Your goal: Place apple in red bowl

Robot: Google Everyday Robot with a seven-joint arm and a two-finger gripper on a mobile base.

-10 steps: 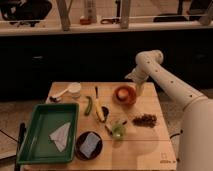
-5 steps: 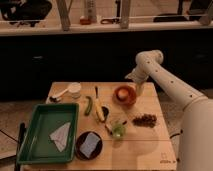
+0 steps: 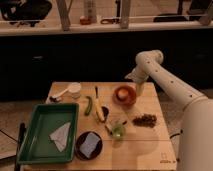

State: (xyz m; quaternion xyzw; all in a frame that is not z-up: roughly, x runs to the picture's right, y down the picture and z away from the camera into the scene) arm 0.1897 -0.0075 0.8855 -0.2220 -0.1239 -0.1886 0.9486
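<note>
The apple, small, round and pale yellow-orange, lies inside the red bowl at the back right of the wooden table. My gripper hangs at the end of the white arm just to the right of the bowl's rim, well above it. It holds nothing that I can see.
A banana and a green vegetable lie mid-table. There is a green cup, a grape bunch, a black dish with a sponge, a green tray holding a white cloth, and a white cup at the back left.
</note>
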